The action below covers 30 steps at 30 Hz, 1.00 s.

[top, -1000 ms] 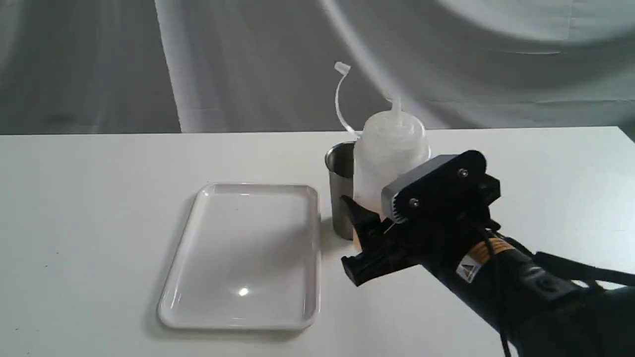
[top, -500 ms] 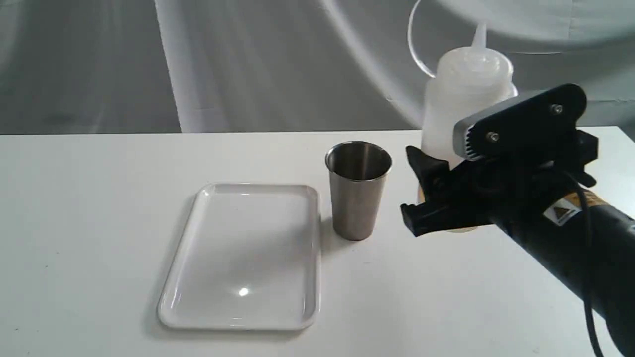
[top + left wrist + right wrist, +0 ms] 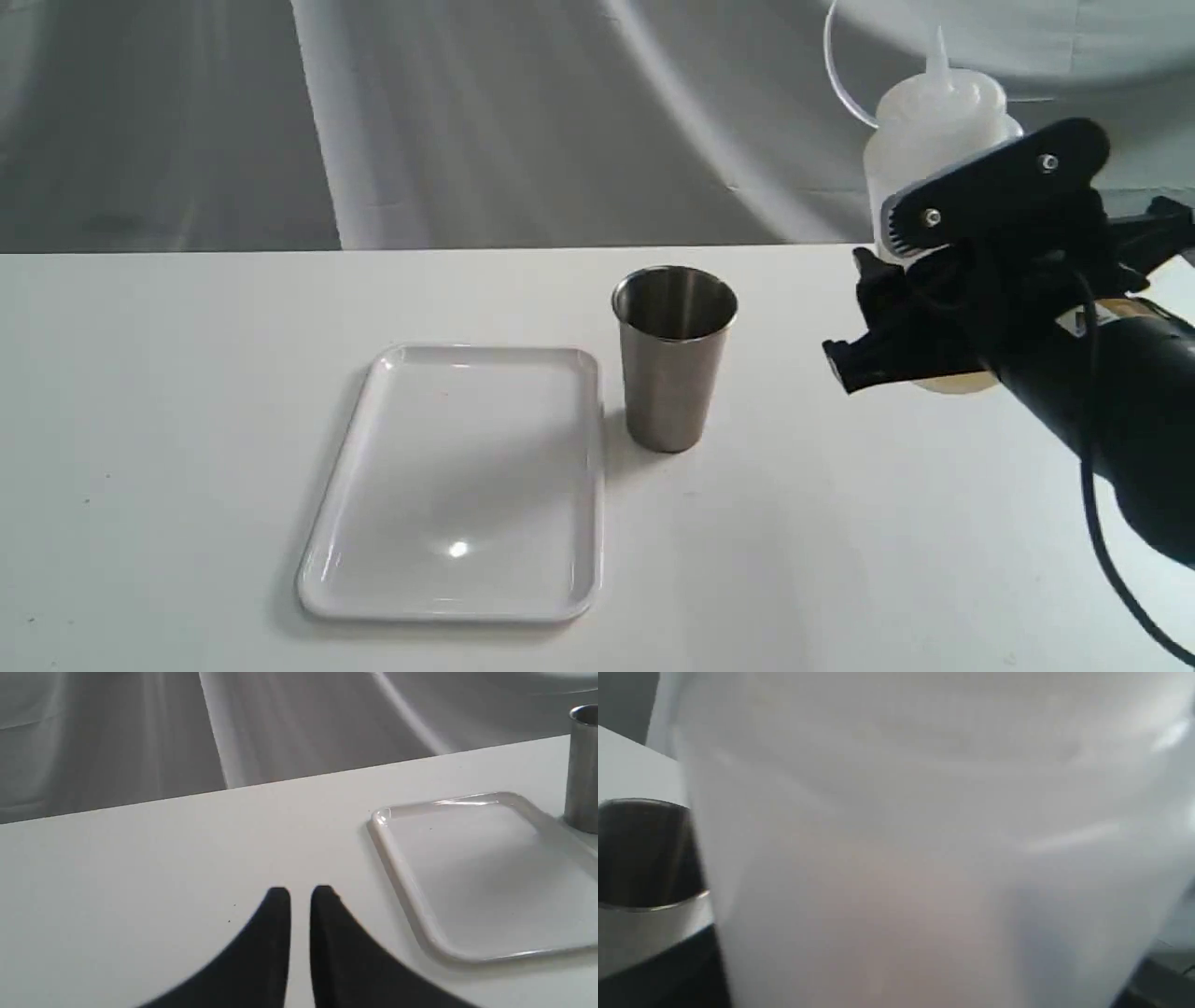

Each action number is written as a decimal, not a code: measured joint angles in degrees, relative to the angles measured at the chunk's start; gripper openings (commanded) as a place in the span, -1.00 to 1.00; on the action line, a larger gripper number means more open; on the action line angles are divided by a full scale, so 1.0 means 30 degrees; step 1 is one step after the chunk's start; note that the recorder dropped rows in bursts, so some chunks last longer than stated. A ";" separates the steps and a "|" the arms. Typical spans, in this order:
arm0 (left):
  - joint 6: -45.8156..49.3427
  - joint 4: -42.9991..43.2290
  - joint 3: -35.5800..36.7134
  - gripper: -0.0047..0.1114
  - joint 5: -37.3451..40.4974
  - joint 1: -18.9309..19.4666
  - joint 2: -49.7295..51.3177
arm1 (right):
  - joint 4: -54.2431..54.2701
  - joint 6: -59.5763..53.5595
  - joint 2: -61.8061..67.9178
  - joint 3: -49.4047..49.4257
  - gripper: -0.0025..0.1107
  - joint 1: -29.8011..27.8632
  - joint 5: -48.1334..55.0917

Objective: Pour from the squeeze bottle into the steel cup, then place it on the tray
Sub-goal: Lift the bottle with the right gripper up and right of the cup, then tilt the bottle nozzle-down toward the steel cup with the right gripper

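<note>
Your right jaws are clamped around the lower body of the squeeze bottle, one dark finger showing across its front in the exterior view. The bottle stands upright in that grip with the cone nozzle pointing up. The thin cap strap curls off to one side, and a band of amber liquid shows at the base. The base looks lifted off the worktop, out at the right of the exterior view. From the right wrist, the bottle's whitish wall fills almost everything, too blurred for detail. The steel cup peeks in at one edge, its dark inside showing.

Your left jaws sit nearly together with only a thin slit between the fingertips. They hold nothing and hover over bare worktop, near the tray.

Further out, the steel cup stands upright on the worktop, well apart from the bottle. It is just beside the tray, off its far right corner. The tray lies flat and glossy with nothing on it. Grey cloth hangs behind the worktop.
</note>
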 measured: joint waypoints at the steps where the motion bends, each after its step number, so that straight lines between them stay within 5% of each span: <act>1: 0.0000 0.0000 0.0000 -0.78 0.0000 0.0000 0.0000 | 0.0000 -0.0160 0.0349 -0.0238 -0.91 -0.0170 0.0118; 21: 0.0000 0.0000 0.0000 -0.78 0.0000 0.0000 0.0000 | 0.3782 -1.2124 0.5795 -0.5810 -0.91 -0.1570 -0.0111; 30: 0.0000 0.0000 0.0000 -0.78 0.0000 0.0000 0.0000 | 0.3776 -1.3269 0.6464 -0.6108 -0.91 -0.1728 -0.2403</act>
